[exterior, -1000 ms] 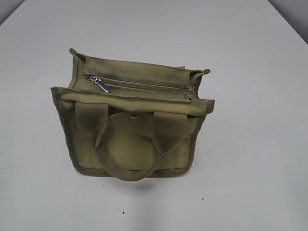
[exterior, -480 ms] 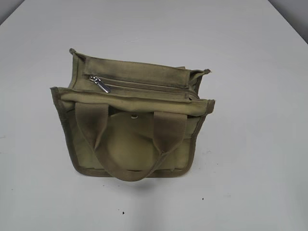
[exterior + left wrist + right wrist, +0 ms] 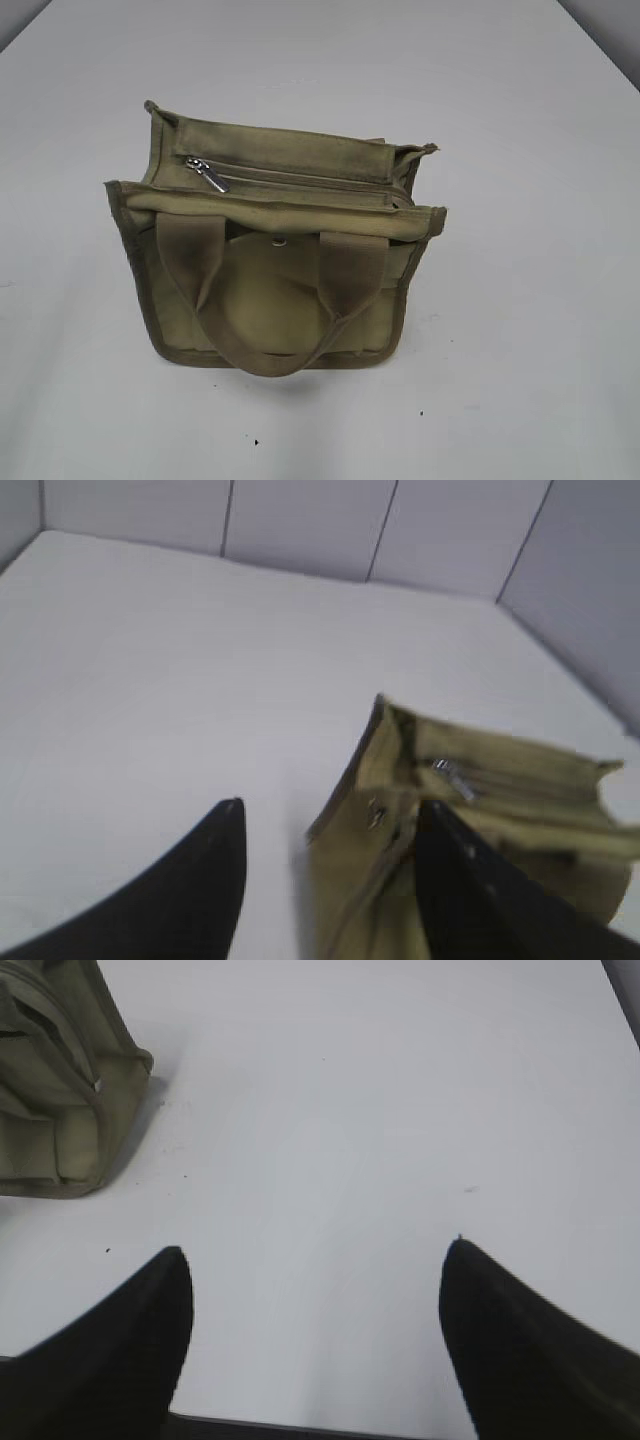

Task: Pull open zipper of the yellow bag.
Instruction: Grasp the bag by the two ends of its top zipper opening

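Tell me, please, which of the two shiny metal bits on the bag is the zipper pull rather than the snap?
The zipper pull is the long silver tab at the left end of the zipper on the bag top. The snap is small, round and lower, between the handles.

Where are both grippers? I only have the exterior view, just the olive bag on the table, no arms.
Observer: Left gripper is open, off the table, its right finger in front of the bag; nothing is between the jaws.
Operator: Right one?
Observer: Right gripper is open wide over bare table; the bag sits at the top-left corner of its view.
Operator: Can the left wrist camera see the pull tab?
Observer: Yes, the silver pull tab shows on the zipper, just above that finger's tip. Neither gripper touches it.
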Tool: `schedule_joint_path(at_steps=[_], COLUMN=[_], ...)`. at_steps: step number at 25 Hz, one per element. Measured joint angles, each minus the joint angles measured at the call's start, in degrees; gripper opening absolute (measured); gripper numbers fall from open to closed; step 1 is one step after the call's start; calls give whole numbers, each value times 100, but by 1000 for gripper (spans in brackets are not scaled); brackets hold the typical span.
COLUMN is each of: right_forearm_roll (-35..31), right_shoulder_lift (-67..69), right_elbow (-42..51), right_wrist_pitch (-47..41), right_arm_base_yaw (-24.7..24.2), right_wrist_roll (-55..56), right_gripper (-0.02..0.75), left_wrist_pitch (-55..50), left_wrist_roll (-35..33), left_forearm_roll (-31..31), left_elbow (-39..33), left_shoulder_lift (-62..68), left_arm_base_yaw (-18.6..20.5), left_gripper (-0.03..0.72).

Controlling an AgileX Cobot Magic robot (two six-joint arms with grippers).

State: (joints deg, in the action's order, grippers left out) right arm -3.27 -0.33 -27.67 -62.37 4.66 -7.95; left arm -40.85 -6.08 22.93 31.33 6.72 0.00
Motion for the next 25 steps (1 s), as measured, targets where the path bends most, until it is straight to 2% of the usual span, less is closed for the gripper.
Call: schedule_joint_path(at_steps=[3, 6, 10, 14, 17, 21, 25], right_forearm_roll=[-131, -387, -947, -1629, -2006, -2194, -2243], right_shoulder_lift=[86, 494, 1394, 2423, 3389, 4911, 6139], right_elbow=[-69, -109, -109, -142, -365, -936, -1650], right_wrist_pitch=[187, 752, 1682, 2678, 2990, 3215, 3433], right_arm_base_yaw=[69, 153, 246, 633, 922, 1332, 1785], right_wrist_roll=[-189, -545, -1302, -1794, -2233, -2812, -3182], right_gripper=[594, 594, 594, 594, 594, 594, 594], left_wrist_pitch=[561, 709, 448, -195, -654, -962, -987], left_wrist_roll=[-345, -943, -1816, -2607, -2829, -2893, -2893], left_forearm_roll=[957, 1883, 2994, 3730, 3934, 3965, 3965], left_elbow=[0, 108, 418, 904, 1382, 1963, 2349], left_shoulder_lift=[937, 2023, 3638, 5229, 6069, 6834, 7355], left_arm_base_yaw=[0, 0, 0, 0, 0, -41, -384], left_gripper=[418, 418, 418, 418, 418, 418, 418])
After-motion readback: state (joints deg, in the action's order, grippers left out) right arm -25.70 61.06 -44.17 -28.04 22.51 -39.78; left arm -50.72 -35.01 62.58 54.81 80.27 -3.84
